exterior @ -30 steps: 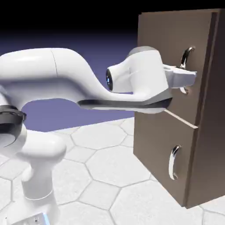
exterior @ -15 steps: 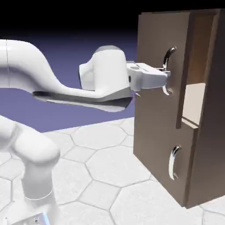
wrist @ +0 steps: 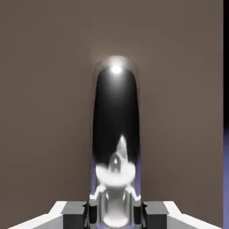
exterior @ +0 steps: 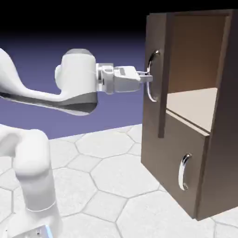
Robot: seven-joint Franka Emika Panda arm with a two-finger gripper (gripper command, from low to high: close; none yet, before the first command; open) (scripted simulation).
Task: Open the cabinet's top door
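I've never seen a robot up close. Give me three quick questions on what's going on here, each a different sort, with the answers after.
1. True or false: the lower door stands wide open.
2. Multiple choice: what is the pincer closed on?
a) the cabinet's side wall
b) the handle of the top door
c) the handle of the lower door
3. Fill in the blank: through the top opening you can see a light tan ____ inside the cabinet.

Key:
1. False; it is shut.
2. b
3. shelf
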